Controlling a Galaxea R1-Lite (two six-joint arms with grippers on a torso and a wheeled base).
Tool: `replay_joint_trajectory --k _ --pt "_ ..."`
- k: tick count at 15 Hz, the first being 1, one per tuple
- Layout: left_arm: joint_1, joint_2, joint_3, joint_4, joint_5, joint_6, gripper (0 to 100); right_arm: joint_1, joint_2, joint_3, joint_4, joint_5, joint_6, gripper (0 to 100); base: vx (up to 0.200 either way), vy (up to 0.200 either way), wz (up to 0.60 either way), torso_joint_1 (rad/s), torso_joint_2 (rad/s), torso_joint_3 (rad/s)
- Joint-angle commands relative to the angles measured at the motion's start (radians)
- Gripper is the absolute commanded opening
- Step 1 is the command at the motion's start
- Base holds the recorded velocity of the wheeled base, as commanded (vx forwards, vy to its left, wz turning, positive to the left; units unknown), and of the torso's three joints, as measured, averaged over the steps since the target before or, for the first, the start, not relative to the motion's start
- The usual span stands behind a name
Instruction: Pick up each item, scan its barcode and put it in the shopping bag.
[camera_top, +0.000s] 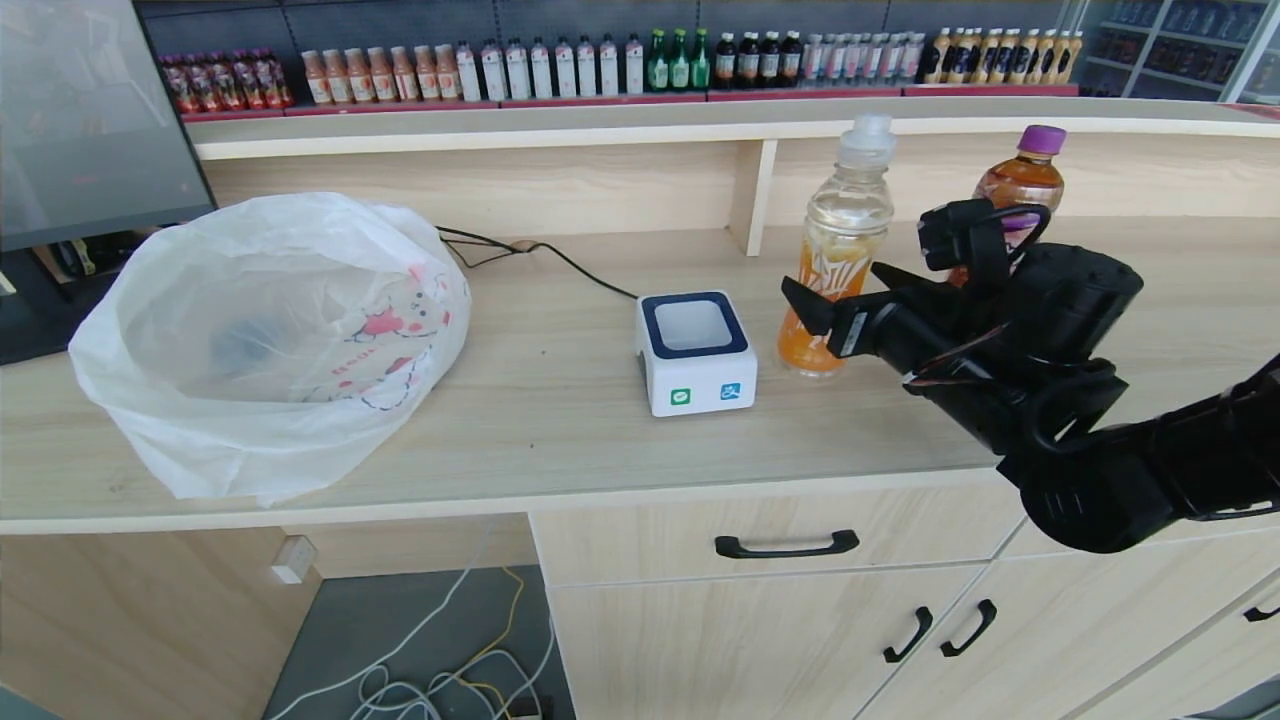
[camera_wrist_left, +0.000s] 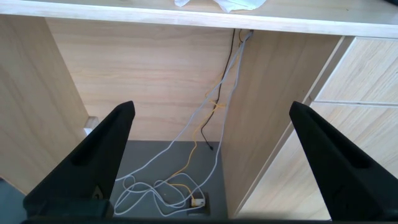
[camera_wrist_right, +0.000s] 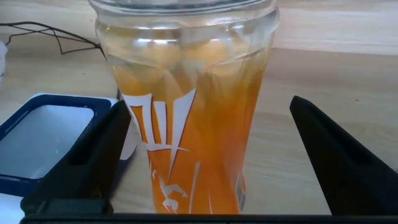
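The right hand (camera_top: 840, 285) (camera_wrist_right: 211, 106) is hovering over the surface (camera_top: 560, 430) with its jaws spread wide, and the orange drink bottle (camera_top: 838, 250) (camera_wrist_right: 193, 124) is standing upright between its fingers (camera_wrist_right: 93, 168); whether the pads are touching the plastic is hard to make out. In the right wrist view the bottle's cap and base are running off the picture. The bottle is showing clear ribbed walls, orange liquid filling its lower part, white lettering on the orange label and a pale cap. Just behind the hand, a purple-capped bottle (camera_top: 1022, 178) of brown drink is standing, its lower half hiding behind the hand's wrist. Just to the hand's left, beside the orange bottle, the white scanner (camera_top: 695, 352) (camera_wrist_right: 43, 140) with a blue-rimmed window is sitting on the surface. Well off to the left of it, the shopping bag (camera_top: 270, 340) is lying with its mouth open; it is translucent white, and something bluish inside is too blurred to tell. A black cable (camera_top: 545, 250) is trailing between bag and scanner. The left hand (camera_wrist_left: 211, 106) is hovering in front of the surface's edge, about level with the top, jaws wide apart and gripping nothing, facing floor cables (camera_wrist_left: 168, 186).
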Motion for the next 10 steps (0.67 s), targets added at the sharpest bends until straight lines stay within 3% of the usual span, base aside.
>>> replay_joint_trajectory --k 1,10 --pt "0.000 0.000 0.000 0.000 0.001 0.000 100 -0.004 0.005 -0.083 0.065 -0.001 0.000 100 0.000 0.000 0.00 0.000 0.00 0.000" --pt "0.000 0.000 0.000 0.000 0.001 0.001 100 -0.005 0.020 -0.111 0.103 0.001 0.000 100 0.000 0.000 0.00 0.000 0.00 0.000"
